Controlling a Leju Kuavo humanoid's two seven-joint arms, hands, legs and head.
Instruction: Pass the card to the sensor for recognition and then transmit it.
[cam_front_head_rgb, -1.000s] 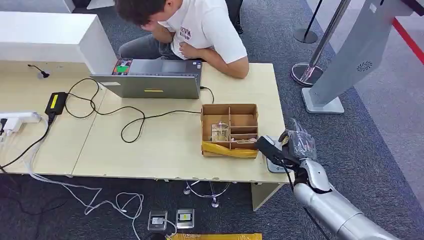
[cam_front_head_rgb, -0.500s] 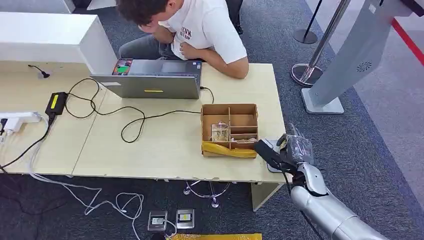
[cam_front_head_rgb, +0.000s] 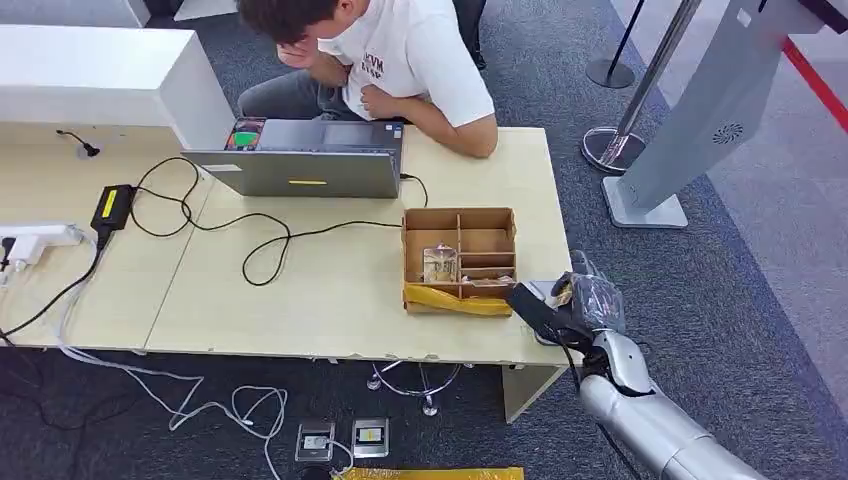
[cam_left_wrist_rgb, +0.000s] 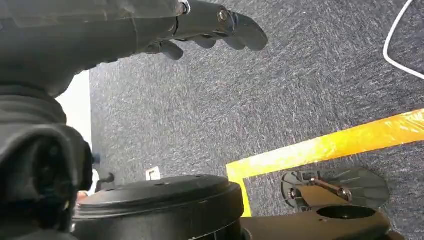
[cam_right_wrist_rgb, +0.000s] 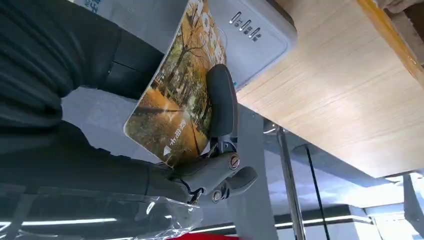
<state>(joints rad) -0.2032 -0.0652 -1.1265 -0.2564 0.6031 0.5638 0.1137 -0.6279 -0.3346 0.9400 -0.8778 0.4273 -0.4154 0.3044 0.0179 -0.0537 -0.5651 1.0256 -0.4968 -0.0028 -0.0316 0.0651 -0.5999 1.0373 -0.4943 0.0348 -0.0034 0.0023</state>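
My right hand (cam_front_head_rgb: 585, 300) hovers at the table's front right corner and holds a card (cam_right_wrist_rgb: 176, 107) printed with an autumn tree scene, a dark finger pressed across its face. The card lies just over the white card sensor (cam_right_wrist_rgb: 252, 37), which sits on the wood table near the corner (cam_front_head_rgb: 540, 295); whether card and sensor touch I cannot tell. A clear plastic wrap covers the back of that hand. My left hand (cam_left_wrist_rgb: 210, 27) hangs above dark carpet with its fingers apart and nothing in them.
A cardboard divider box (cam_front_head_rgb: 460, 255) with yellow tape stands left of the sensor. A person (cam_front_head_rgb: 400, 60) leans over a laptop (cam_front_head_rgb: 310, 160) at the far edge. Cables (cam_front_head_rgb: 250, 235) and a power strip (cam_front_head_rgb: 35, 240) lie left. A grey kiosk base (cam_front_head_rgb: 645, 205) stands on the carpet at right.
My right hand with the card has drifted slightly down over the sensor. The person still holds a hand to the head.
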